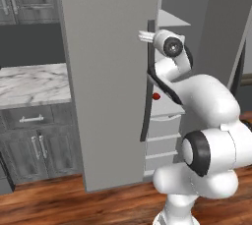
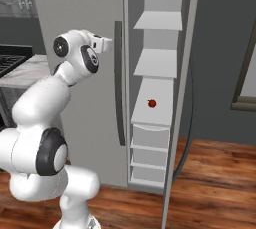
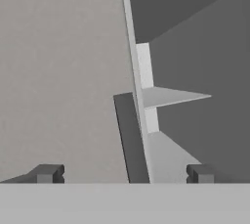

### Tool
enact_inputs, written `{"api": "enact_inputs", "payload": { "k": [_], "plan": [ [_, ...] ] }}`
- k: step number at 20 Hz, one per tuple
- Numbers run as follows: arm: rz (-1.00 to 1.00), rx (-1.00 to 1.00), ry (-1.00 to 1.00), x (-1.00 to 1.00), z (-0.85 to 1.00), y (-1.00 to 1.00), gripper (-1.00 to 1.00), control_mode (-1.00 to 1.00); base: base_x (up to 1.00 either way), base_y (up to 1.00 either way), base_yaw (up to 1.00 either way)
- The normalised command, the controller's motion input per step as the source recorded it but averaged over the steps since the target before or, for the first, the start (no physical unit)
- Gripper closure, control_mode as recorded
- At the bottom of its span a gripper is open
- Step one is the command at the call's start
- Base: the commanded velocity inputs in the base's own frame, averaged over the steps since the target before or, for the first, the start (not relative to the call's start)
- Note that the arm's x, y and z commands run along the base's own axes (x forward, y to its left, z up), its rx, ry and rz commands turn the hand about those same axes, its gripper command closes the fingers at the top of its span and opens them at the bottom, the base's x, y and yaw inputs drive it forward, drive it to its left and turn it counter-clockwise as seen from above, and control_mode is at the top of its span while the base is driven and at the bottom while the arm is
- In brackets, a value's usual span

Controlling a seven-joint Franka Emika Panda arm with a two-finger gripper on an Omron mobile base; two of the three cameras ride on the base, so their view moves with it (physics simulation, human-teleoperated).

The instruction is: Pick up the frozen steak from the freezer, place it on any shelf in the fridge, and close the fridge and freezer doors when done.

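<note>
A tall grey door (image 1: 108,71) on the left side of the fridge is shut, with a dark vertical handle (image 2: 119,83) along its right edge. My gripper (image 2: 111,43) is open and points at the upper part of that handle (image 3: 131,140), which shows between my fingertips in the hand view; nothing is held. To the right, the other compartment stands open, with white shelves (image 2: 156,63) and drawers (image 2: 149,140) below. A small round red thing (image 2: 152,103) lies on the lowest shelf. The open door (image 2: 182,98) hangs edge-on at the right.
A marble counter (image 1: 29,84) over grey cabinets (image 1: 34,145) stands to the left of the fridge, and a stove (image 2: 10,58) sits at the left edge. The floor (image 2: 215,183) is wood. My own arm rises close in front of the open compartment.
</note>
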Motion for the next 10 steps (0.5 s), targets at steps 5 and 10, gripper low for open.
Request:
{"api": "enact_inputs", "payload": {
  "k": [5, 10],
  "plan": [
    [0.06, 0.0, 0.1, -1.0, 0.43, 0.0, -1.0, -1.0, 0.0, 0.0, 0.0],
    [0.1, 0.01, 0.07, -1.0, 0.11, -0.06, -1.0, -1.0, 0.0, 0.0, 0.0]
  ]
}}
